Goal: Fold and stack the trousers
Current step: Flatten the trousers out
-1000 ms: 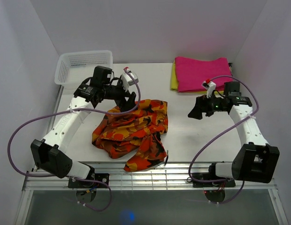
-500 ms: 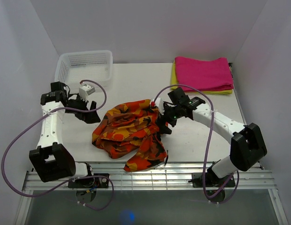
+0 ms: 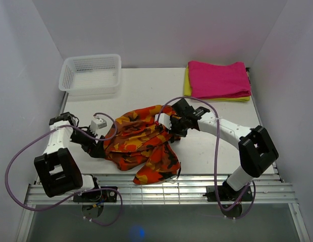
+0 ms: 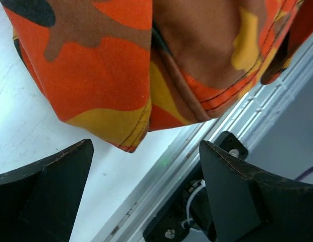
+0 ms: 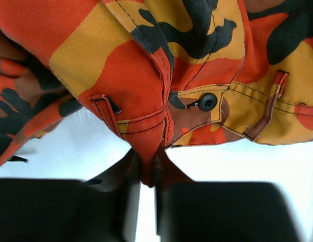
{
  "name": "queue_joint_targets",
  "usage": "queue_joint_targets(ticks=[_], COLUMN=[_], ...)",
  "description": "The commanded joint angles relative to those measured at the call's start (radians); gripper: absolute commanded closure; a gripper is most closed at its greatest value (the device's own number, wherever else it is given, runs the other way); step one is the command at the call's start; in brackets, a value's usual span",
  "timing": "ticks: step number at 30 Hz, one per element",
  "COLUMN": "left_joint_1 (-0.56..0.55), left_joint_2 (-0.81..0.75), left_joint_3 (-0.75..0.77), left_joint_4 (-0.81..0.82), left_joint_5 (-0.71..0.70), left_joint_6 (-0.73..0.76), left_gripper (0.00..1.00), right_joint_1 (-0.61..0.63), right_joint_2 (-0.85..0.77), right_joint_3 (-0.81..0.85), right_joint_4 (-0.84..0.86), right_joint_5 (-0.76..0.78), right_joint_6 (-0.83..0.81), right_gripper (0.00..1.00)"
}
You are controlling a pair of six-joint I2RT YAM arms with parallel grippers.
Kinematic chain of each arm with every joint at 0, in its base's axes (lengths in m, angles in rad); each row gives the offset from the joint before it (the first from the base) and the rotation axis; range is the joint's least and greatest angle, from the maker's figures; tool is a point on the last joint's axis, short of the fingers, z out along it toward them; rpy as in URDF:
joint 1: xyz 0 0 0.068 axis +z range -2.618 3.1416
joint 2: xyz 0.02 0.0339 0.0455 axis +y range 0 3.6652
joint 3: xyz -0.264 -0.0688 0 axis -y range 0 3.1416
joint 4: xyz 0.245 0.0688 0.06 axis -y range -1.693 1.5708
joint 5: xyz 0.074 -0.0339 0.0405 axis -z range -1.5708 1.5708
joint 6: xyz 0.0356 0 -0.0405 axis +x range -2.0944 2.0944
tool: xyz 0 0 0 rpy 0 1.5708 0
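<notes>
The right gripper [image 5: 146, 169] pinches the soft camouflage cloth trousers [image 3: 141, 138] in orange, red, yellow and black at the waistband [image 5: 141, 126], near a black button [image 5: 207, 102]; the left gripper [image 4: 145, 151] gapes empty beside their other edge; they lie crumpled on the white table [image 3: 136, 91]; I'd have the left take a matching waistband corner before lifting, so the legs hang straight.
</notes>
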Motion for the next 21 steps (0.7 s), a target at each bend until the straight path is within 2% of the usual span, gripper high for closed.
queue_joint_targets(ticks=[1, 4, 8, 9, 12, 13, 14, 15, 18, 21], left_joint_1=[-0.002, -0.002, -0.002, -0.001, -0.001, -0.002, -0.002, -0.001, -0.001, -0.005], left_joint_2=[-0.041, -0.026, 0.009, 0.017, 0.044, 0.054, 0.063, 0.089, 0.156, 0.213], left_joint_3=[-0.042, -0.059, -0.062, -0.061, -0.039, -0.028, -0.012, 0.031, 0.152, 0.293], left_joint_4=[0.096, 0.165, 0.267, 0.28, 0.35, 0.378, 0.442, 0.476, 0.603, 0.694], left_joint_5=[-0.008, 0.021, 0.071, 0.084, 0.128, 0.134, 0.138, 0.142, 0.167, 0.19], left_joint_6=[0.078, 0.062, 0.005, -0.004, -0.069, -0.095, -0.169, -0.211, -0.374, -0.527], left_gripper=[0.04, 0.09, 0.27, 0.4, 0.64, 0.83, 0.94, 0.99, 1.0, 1.0], right_joint_1=[-0.004, -0.008, -0.019, -0.024, -0.056, -0.069, -0.074, -0.08, -0.122, -0.226], right_joint_2=[-0.058, -0.147, -0.236, -0.253, -0.277, -0.284, -0.293, -0.294, -0.299, -0.297], right_joint_3=[-0.029, -0.108, -0.187, -0.208, -0.219, -0.214, -0.208, -0.195, -0.121, -0.026], right_joint_4=[0.024, 0.021, 0.013, 0.011, 0.01, 0.011, 0.007, 0.002, -0.024, -0.05], right_joint_5=[0.068, 0.1, 0.137, 0.142, 0.137, 0.134, 0.131, 0.129, 0.111, 0.058], right_joint_6=[-0.061, -0.078, -0.085, -0.085, -0.076, -0.075, -0.075, -0.072, -0.049, -0.026], right_gripper=[0.91, 0.92, 0.92, 0.92, 0.92, 0.92, 0.92, 0.92, 0.92, 0.92])
